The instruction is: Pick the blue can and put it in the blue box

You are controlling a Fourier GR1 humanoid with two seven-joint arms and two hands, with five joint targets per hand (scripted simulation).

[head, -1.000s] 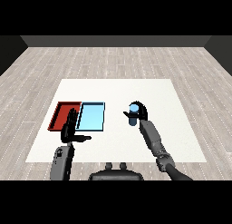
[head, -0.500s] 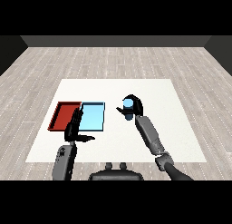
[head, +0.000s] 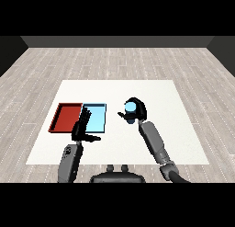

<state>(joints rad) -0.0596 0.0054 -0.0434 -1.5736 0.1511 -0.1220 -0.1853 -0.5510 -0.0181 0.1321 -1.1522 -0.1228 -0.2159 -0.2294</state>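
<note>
Right of the trays, you see the blue can [head: 131,106] wrapped in the curled fingers of the right robot hand [head: 136,112], apart from the light blue tray [head: 102,112]. White tabletop [head: 174,129] lies bare between them. Left robot hand [head: 82,127] has straight fingers, holding nothing, over the blue tray's near-left edge, beside the red tray [head: 67,117].

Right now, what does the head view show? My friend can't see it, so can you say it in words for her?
The robot's right hand curls round a blue can, to the right of a light blue tray. A red tray lies beside the blue one on the white table, and the open left hand hovers over the trays' near edge.
</note>
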